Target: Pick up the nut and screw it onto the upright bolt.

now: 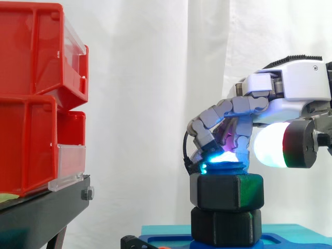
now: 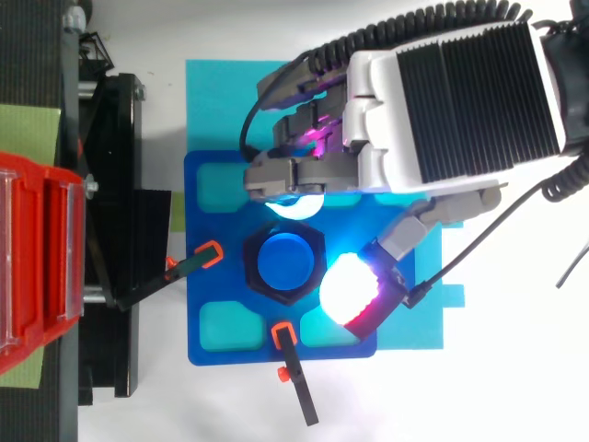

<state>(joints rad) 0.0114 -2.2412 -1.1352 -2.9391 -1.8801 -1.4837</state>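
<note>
Side view: red bins (image 1: 31,104) stack at left on the black stand (image 1: 46,207). Right of them the hand (image 1: 290,88) curls down over the blue plate (image 2: 207,350), fingers and thumb clear of the black nut (image 1: 228,192), which sits high on the upright blue bolt (image 2: 285,261).

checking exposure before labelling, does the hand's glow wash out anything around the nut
Side view: the hand's glow burns out to white-cyan just above the nut and throws a green sheen on its face. Top view: a white-and-red hot spot sits at the nut's edge, while the blue bolt top stays readable.
</note>
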